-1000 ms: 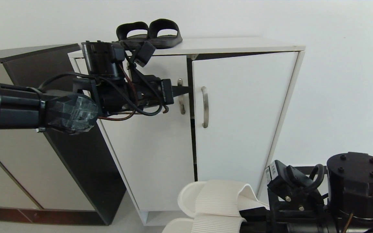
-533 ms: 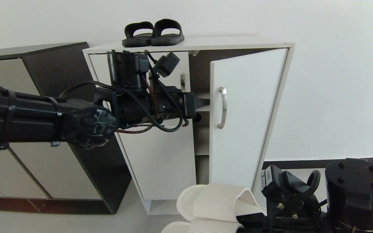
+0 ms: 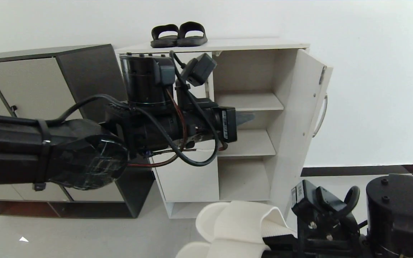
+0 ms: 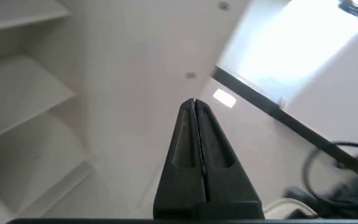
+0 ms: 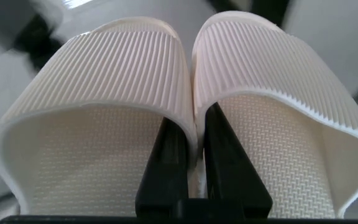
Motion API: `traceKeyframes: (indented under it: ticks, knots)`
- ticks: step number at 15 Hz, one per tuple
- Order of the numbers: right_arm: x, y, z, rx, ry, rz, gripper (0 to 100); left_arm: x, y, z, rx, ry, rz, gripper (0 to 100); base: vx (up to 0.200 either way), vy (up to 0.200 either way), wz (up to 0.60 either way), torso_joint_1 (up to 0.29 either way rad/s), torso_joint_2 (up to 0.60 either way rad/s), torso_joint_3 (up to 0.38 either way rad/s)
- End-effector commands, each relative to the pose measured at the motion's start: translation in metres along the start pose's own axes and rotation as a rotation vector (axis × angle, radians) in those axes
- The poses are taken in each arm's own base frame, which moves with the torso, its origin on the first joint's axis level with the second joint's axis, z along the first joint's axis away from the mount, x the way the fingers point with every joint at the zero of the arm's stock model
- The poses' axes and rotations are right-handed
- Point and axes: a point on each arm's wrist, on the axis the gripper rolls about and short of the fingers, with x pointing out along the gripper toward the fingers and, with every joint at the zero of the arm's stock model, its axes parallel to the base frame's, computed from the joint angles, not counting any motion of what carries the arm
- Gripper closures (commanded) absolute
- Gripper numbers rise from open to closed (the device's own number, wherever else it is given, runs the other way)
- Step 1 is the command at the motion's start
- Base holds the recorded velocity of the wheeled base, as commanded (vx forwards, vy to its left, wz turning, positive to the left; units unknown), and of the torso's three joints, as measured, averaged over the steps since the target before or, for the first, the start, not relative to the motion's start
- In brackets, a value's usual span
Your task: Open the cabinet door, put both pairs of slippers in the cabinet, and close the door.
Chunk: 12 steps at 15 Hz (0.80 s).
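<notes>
The cabinet (image 3: 256,44) door (image 3: 294,136) stood wide open, and the shelves (image 3: 249,102) showed inside. The left gripper (image 4: 194,112) was in front of the shelves with its fingers pressed together, holding nothing. The black slippers (image 3: 179,36) sat side by side on top of the cabinet. Low down in front of the cabinet, the right gripper (image 5: 194,134) had its fingers clenched on the white slippers (image 3: 238,222), pinching their two straps together where they met.
</notes>
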Motion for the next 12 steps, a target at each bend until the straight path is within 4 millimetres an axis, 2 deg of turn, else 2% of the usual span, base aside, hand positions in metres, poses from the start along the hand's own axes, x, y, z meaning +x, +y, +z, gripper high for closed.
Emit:
traceKeyframes:
  ticks: [1, 3, 4, 6, 7, 8, 9, 10, 11, 12]
  knots:
    - [0.016, -0.011, 0.01, 0.051, -0.026, -0.162, 100, -0.03, -0.001, 0.011, 0.028, -0.085, 0.137, 100, 0.0, 0.0, 0.0, 0.0, 0.0, 0.0]
    - [0.039, -0.028, 0.021, 0.096, -0.066, -0.434, 100, -0.079, -0.013, 0.009, 0.048, -0.154, 0.399, 100, 0.0, 0.0, 0.0, 0.0, 0.0, 0.0]
    - [0.045, -0.034, 0.024, 0.099, -0.081, -0.53, 100, -0.111, -0.023, 0.004, 0.072, -0.185, 0.541, 100, 0.0, 0.0, 0.0, 0.0, 0.0, 0.0]
    - [0.047, -0.05, 0.031, 0.112, -0.097, -0.66, 100, -0.186, -0.042, -0.017, 0.11, -0.242, 0.876, 100, 0.0, 0.0, 0.0, 0.0, 0.0, 0.0]
    - [0.046, -0.054, 0.031, 0.115, -0.092, -0.676, 100, -0.232, -0.041, -0.033, 0.13, -0.239, 1.06, 100, 0.0, 0.0, 0.0, 0.0, 0.0, 0.0]
    - [0.044, -0.054, 0.031, 0.116, -0.092, -0.677, 100, -0.27, -0.047, -0.06, 0.127, -0.204, 1.218, 100, 0.0, 0.0, 0.0, 0.0, 0.0, 0.0]
    - [0.044, -0.053, 0.033, 0.115, -0.098, -0.675, 100, -0.296, -0.061, -0.093, 0.116, -0.21, 1.285, 100, 0.0, 0.0, 0.0, 0.0, 0.0, 0.0]
    - [0.045, -0.053, 0.032, 0.115, -0.096, -0.674, 100, -0.306, -0.068, -0.109, 0.117, -0.221, 1.311, 100, 0.0, 0.0, 0.0, 0.0, 0.0, 0.0]
    - [0.045, -0.052, 0.032, 0.113, -0.096, -0.674, 100, -0.328, -0.084, -0.156, 0.123, -0.243, 1.403, 100, 0.0, 0.0, 0.0, 0.0, 0.0, 0.0]
    - [0.044, -0.052, 0.033, 0.113, -0.099, -0.675, 100, -0.335, -0.091, -0.177, 0.128, -0.256, 1.411, 100, 0.0, 0.0, 0.0, 0.0, 0.0, 0.0]
